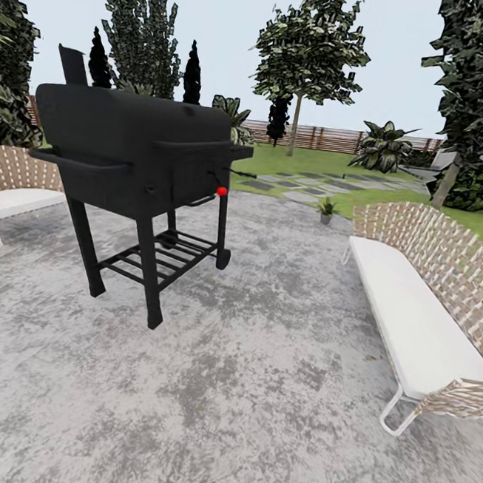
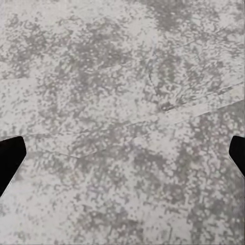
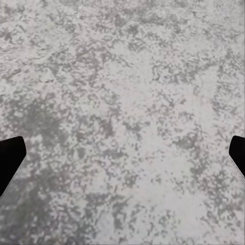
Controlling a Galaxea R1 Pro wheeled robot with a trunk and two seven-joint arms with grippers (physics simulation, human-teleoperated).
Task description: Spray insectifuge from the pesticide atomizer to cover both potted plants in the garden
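A woven chair (image 1: 13,188) with a white cushion sits at the far left on the grey mottled paving (image 1: 255,392). Next to it stands a black barbecue grill (image 1: 134,163) with a red knob (image 1: 221,191). Farther back, one small potted plant (image 1: 326,209) rests at the paving's edge, near the lawn (image 1: 309,163). A woven bench (image 1: 428,306) lines the right. The left hand (image 2: 122,153) and right hand (image 3: 122,153) both hang released, fingers spread wide above bare paving.
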